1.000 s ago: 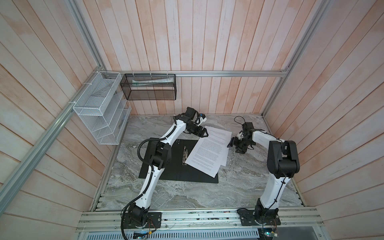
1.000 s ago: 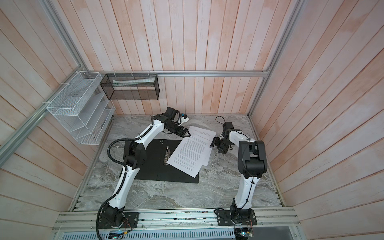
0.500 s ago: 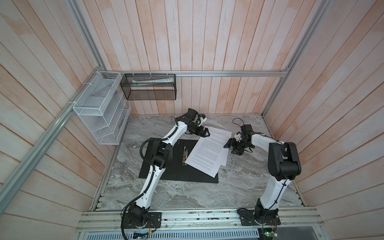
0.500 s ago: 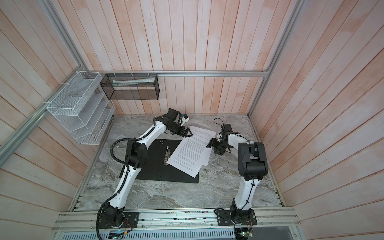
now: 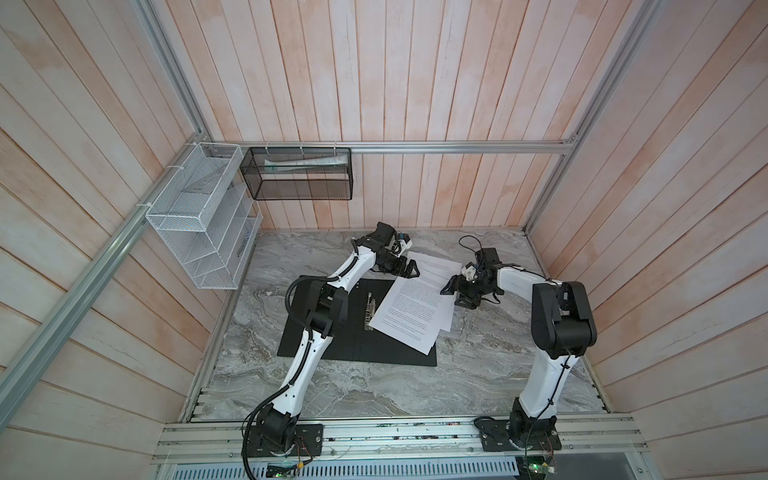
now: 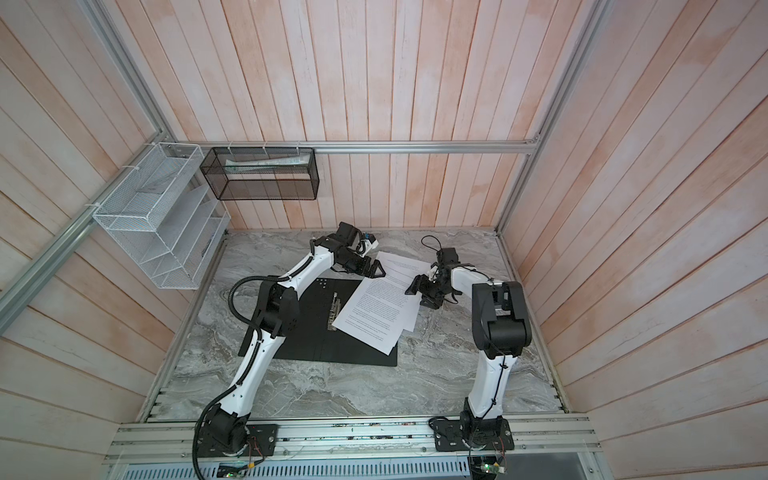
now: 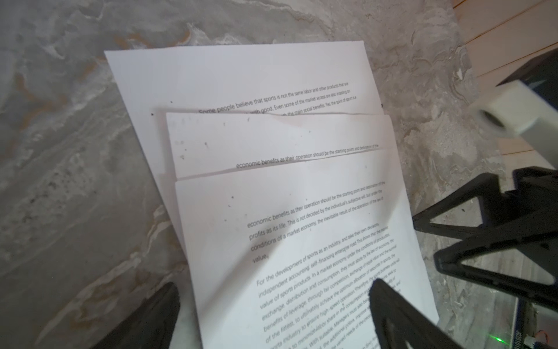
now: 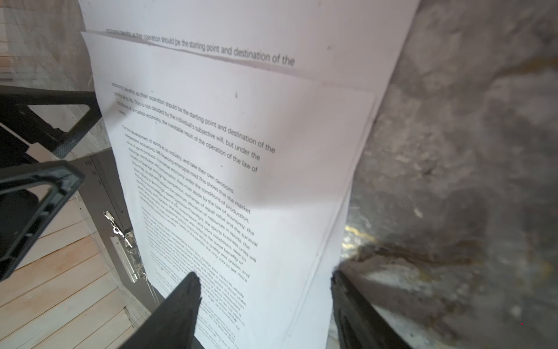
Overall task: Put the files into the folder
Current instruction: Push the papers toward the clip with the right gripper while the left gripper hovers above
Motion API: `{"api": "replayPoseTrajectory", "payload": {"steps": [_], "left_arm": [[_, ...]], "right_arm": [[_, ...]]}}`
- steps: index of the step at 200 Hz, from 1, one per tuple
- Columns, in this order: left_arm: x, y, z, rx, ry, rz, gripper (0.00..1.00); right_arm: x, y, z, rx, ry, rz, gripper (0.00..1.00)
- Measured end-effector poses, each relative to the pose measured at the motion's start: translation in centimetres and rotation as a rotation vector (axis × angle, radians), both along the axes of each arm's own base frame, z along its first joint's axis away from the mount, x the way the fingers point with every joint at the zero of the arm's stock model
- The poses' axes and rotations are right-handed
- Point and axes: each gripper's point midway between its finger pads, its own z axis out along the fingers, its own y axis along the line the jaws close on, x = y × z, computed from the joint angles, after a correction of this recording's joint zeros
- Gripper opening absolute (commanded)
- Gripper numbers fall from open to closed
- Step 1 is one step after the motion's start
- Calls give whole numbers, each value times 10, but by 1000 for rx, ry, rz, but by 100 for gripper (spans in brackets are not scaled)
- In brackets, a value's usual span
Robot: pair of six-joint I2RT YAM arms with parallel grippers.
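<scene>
The loose white printed paper sheets lie fanned, partly on the open thin black folder, partly on the grey marble table. The left jaws stand wide apart over their far corner. The right jaws, also apart, straddle the right edge, perhaps touching it, probably to square them.

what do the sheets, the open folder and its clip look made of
The files: thin matte white paper, printed, edges lifting slightly. The folder: matte black, likely plastic or coated board. The clip: glinting silver, probably metal.
</scene>
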Motion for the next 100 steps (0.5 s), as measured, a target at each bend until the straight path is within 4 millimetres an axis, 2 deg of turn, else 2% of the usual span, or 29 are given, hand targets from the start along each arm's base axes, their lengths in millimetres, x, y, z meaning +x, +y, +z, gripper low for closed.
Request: {"api": "replayPoseTrajectory", "payload": {"steps": [32,65,100], "left_arm": [[-6,-5,3,-44,52,2,83],[-11,-11,8,-90,104,8,78],[-17,-6,10,-91,164,48,74]], "right_arm": [[2,6,1,21,-7,9,71],[2,9,2,42,-9,16,70],[1,10,2,49,-9,20,69]]}}
